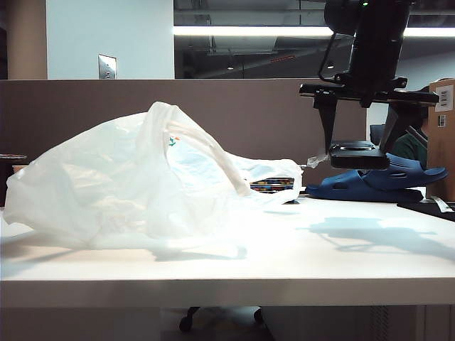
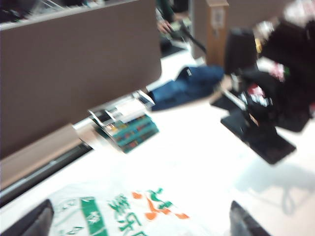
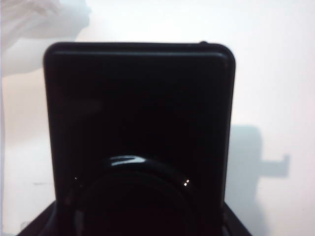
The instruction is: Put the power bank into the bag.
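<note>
The bag lies crumpled on the left half of the white table, its handles rising at the middle. My right gripper hangs above the table at the right, shut on the black power bank, which it holds flat just off the bag's right tip. In the right wrist view the power bank fills the frame between the jaws of the right gripper. My left gripper is open wide over the bag's green and orange printing, with nothing between its fingertips. The left wrist view also shows the held power bank.
Blue foam clogs lie behind the right gripper at the back right. A small colourful box rests by the grey partition along the table's far edge. A cardboard box stands at the far right.
</note>
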You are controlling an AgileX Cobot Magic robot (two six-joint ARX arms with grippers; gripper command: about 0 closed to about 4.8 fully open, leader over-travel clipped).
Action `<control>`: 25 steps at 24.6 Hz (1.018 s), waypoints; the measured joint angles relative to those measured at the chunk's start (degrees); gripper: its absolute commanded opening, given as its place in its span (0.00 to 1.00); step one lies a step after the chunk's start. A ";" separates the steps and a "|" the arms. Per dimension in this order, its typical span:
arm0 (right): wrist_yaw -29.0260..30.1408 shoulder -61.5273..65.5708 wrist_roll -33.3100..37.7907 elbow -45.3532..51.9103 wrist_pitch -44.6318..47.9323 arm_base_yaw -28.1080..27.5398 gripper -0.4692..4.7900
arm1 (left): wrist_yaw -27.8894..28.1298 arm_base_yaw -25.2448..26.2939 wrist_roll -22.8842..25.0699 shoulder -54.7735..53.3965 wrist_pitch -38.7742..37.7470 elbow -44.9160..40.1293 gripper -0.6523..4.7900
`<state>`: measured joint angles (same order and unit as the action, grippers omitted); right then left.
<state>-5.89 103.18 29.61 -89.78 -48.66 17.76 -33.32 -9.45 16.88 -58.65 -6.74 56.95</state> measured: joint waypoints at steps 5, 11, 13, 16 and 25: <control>0.09 0.00 -0.81 0.00 0.98 0.00 0.58 | 5.60 -7.48 4.00 -10.56 -0.44 4.98 1.00; 0.13 0.00 -1.03 0.00 1.29 -0.09 0.58 | 13.49 -14.05 5.22 -17.35 -0.15 6.71 1.00; 0.13 0.00 -1.07 0.00 1.27 -0.09 0.58 | 16.26 -16.76 7.63 -20.13 -0.28 6.73 1.00; 0.15 0.00 -1.14 0.00 1.27 -0.11 0.58 | 22.64 -19.89 10.34 -23.08 -0.35 6.73 1.00; 0.90 0.00 -1.20 0.00 1.60 -0.11 0.58 | 36.13 -27.54 18.34 -28.37 -0.46 6.73 1.00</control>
<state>-4.99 103.18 28.40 -89.78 -47.07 17.65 2.81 -36.99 35.22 -87.02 -7.20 63.68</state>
